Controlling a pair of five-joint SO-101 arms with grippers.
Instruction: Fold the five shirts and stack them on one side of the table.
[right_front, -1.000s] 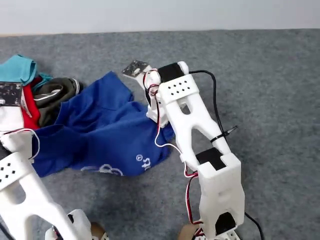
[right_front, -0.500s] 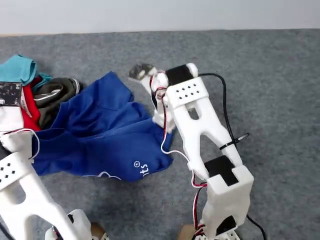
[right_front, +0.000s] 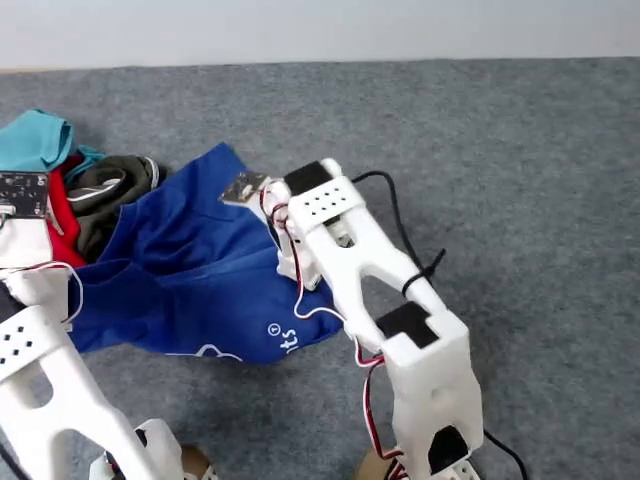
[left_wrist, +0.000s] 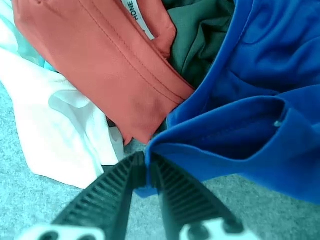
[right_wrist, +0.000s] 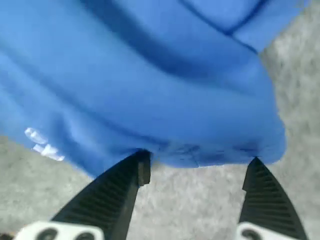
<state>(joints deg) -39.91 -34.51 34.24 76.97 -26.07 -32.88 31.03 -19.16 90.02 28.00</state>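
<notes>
Between the pressed-together jaws of the left gripper (left_wrist: 147, 162) a fold of the crumpled blue cotton T-shirt (right_front: 200, 270) is pinched, its hem spanning the spread jaws of the right gripper (right_wrist: 197, 167); best to close low on that hem, then draw both ends apart flat.

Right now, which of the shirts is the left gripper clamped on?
The blue fabric shirt: the left gripper is shut on its edge. The red shirt, white shirt and dark green shirt lie bunched beside it, ungripped.
</notes>
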